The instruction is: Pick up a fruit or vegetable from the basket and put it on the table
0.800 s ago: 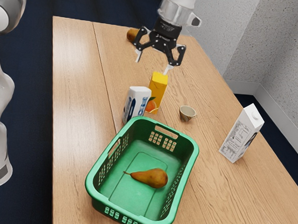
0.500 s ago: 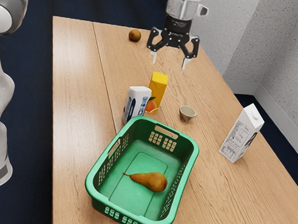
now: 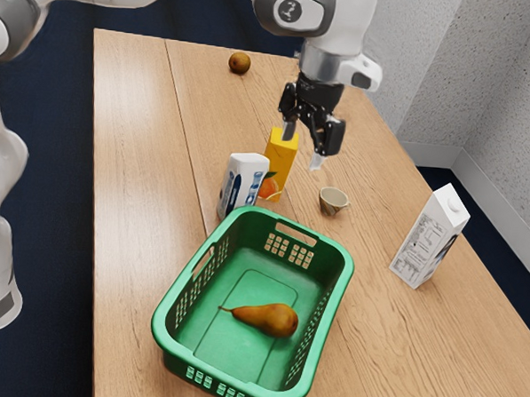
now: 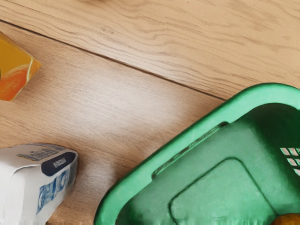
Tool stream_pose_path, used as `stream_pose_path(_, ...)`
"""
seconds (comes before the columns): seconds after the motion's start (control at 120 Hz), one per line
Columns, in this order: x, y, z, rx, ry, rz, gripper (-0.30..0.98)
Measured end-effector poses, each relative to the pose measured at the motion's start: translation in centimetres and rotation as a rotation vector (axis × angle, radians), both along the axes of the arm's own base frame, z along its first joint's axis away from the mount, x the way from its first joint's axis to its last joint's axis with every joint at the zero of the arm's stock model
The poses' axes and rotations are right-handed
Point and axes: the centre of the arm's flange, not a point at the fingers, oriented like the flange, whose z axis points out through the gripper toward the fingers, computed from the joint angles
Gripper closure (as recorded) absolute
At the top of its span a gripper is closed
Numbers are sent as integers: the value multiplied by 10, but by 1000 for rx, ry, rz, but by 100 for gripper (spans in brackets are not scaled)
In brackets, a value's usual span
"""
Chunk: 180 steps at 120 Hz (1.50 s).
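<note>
The gripper (image 3: 302, 147) is hovering beyond the far end of the green basket (image 3: 259, 395), fingers standing spread with nothing between them. Nearer, the pear (image 3: 275, 320) is lying on the basket's floor, its stem pointing to the exterior view's left, probably light, firm and slippery on its taper, its fat end inviting a gentle sideways grip

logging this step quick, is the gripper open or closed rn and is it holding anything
Gripper: open, fingers apart, holding nothing.
</note>
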Motion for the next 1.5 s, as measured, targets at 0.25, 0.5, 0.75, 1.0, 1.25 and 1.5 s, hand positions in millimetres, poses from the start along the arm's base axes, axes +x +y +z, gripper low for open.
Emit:
stream_pose_path(0.25,-23,-109,-60,-16,-66,-471,0)
stream_pose_path(0.5,-39,-125,-128,-89,-79,-639,0)
stream_pose_path(0.75,-44,-128,-148,-119,-126,-731,0)
stream_pose_path(1.0,-59,-138,-160,-124,-132,-823,0)
stream_pose_path(1.25,-52,-132,-171,-124,-126,-848,0)
stream_pose_path(1.5,-47,-142,-183,-109,-133,-897,0)
